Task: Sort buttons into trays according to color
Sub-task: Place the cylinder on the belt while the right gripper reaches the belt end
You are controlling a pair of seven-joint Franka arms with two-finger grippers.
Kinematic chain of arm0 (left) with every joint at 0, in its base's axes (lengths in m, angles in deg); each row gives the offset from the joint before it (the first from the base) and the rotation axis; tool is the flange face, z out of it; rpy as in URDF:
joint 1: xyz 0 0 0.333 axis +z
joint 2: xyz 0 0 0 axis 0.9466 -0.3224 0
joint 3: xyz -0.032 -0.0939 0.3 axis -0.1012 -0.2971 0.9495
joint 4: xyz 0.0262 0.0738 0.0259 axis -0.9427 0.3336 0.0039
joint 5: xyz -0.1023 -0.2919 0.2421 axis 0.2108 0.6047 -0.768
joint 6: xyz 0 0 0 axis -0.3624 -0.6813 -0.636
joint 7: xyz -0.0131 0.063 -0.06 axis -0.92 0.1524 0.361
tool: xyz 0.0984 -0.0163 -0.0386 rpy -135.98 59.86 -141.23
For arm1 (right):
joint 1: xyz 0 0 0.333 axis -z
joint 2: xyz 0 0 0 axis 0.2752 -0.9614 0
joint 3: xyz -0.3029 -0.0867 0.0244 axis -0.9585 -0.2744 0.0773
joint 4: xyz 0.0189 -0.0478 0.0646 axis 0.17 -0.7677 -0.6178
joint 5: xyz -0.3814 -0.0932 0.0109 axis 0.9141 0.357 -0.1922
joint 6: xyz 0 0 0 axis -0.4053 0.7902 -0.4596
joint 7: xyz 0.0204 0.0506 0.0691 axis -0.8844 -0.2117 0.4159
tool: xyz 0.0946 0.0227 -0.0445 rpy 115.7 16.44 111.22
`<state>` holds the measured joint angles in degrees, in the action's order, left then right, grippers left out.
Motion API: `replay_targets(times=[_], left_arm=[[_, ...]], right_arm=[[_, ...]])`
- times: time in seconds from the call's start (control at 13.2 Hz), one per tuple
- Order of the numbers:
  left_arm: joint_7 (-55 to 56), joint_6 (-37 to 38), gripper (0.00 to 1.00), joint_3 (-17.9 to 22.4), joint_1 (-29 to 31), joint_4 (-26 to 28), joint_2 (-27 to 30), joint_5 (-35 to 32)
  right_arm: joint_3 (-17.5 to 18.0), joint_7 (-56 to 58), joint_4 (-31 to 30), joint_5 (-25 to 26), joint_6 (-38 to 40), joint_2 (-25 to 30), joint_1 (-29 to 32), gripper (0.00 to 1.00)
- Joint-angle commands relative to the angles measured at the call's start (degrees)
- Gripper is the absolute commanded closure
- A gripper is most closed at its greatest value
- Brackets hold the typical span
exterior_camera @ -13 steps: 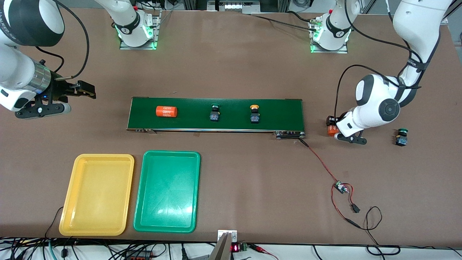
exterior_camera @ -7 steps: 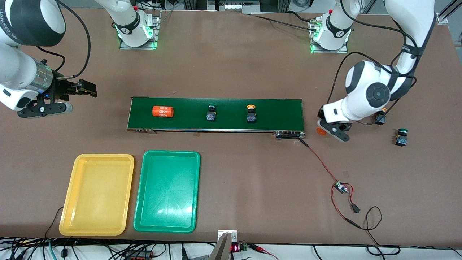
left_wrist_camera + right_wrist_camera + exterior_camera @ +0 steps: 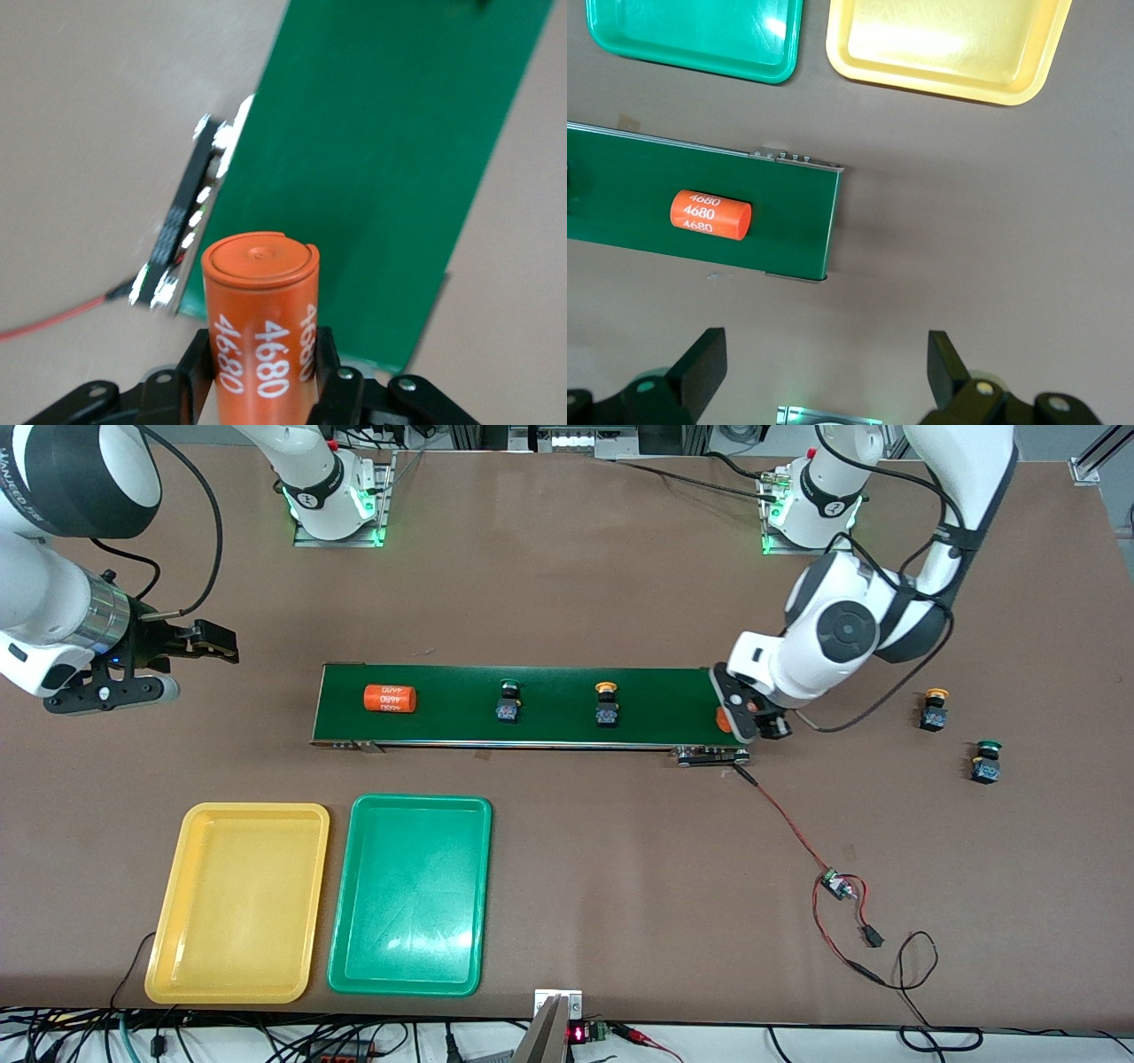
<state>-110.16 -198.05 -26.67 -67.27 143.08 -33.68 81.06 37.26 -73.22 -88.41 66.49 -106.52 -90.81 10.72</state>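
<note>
A green button [image 3: 508, 700] and a yellow button [image 3: 606, 704] stand on the dark-green conveyor belt [image 3: 532, 726]. Another yellow button [image 3: 933, 708] and another green button [image 3: 986, 761] stand on the table toward the left arm's end. The yellow tray [image 3: 237, 903] and the green tray [image 3: 409, 895] lie empty, side by side, nearer the front camera than the belt. My left gripper [image 3: 744, 717] is shut on an orange "4680" cylinder [image 3: 261, 328] over the belt's end [image 3: 381, 133]. My right gripper [image 3: 208, 644] is open and empty, waiting over the table off the belt's right-arm end; it also shows in the right wrist view [image 3: 824, 363].
A second orange "4680" cylinder [image 3: 390, 698] lies on the belt near the right arm's end, also in the right wrist view [image 3: 710, 215]. A red wire with a small board [image 3: 833, 886] runs from the belt's motor end [image 3: 709, 756] toward the front camera.
My left gripper has carried the orange cylinder from the table to over the belt's end. The things on the belt have drifted toward the right arm's end. The right arm has not moved.
</note>
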Motion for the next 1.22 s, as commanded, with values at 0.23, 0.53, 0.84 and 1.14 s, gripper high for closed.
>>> replay_targets(times=[0.23,0.53,0.84,1.14], left_arm=[[-5.96,0.95,1.00,-1.00,-2.17,-0.61,0.36,-3.02],[-5.70,0.34,1.00,-1.00,-4.19,-0.52,-1.40,-5.47],[-5.26,0.07,0.85,-1.00,-4.19,-0.26,-3.68,-5.92],[-5.09,-1.34,0.00,-1.09,-4.01,0.35,-4.48,-5.75]], right_arm=[[-0.11,-0.77,0.76,-0.86,1.10,-0.12,-0.19,0.00],[-0.02,-0.77,0.59,-0.95,0.84,-1.60,-2.56,0.00],[-0.02,-7.24,0.59,-1.04,-6.52,-6.87,-8.43,0.00],[0.06,-20.53,0.50,-1.21,-12.86,-11.71,-15.65,0.00]])
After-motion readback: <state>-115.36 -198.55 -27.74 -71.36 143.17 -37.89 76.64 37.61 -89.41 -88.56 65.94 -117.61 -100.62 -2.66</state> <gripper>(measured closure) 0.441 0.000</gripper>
